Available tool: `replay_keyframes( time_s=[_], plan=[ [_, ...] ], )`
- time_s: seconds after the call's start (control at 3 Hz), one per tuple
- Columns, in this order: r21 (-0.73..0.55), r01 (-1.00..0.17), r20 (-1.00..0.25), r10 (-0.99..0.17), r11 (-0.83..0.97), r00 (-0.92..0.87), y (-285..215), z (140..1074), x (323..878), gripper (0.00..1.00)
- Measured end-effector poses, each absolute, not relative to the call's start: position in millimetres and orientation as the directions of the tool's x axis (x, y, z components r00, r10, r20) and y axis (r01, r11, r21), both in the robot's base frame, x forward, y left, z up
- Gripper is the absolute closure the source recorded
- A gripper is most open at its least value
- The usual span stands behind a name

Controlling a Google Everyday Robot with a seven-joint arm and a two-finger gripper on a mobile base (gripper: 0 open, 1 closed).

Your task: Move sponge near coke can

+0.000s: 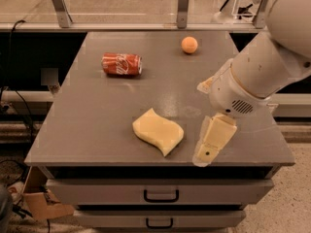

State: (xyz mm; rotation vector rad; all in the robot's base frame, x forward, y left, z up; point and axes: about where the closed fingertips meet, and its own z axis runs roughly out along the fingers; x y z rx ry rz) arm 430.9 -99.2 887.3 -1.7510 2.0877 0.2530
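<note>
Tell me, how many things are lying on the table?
3: the coke can at the back left, the orange ball at the back right, the sponge near the front middle. The claw hangs just right of the sponge; the arm could hide something.

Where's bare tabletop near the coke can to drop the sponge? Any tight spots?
Bare grey tabletop runs left of and in front of the red aluminium coke can, down to the pale yellow wavy sponge; also between can and small orange ball. Crowded only front right, where the gripper hangs beside the sponge.
</note>
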Motion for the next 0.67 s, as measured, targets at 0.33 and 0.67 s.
replay_keyframes(
  time_s=[0.33, 0.67],
  plan=[
    [-0.103, -0.985, -0.419, -0.904, 0.135, -0.08, -75.5, 873.4, 442.4, 0.0],
    [-0.09, -0.99, -0.404, -0.913, 0.106, -0.061, -56.3, 856.1, 450.4, 0.0]
  ],
)
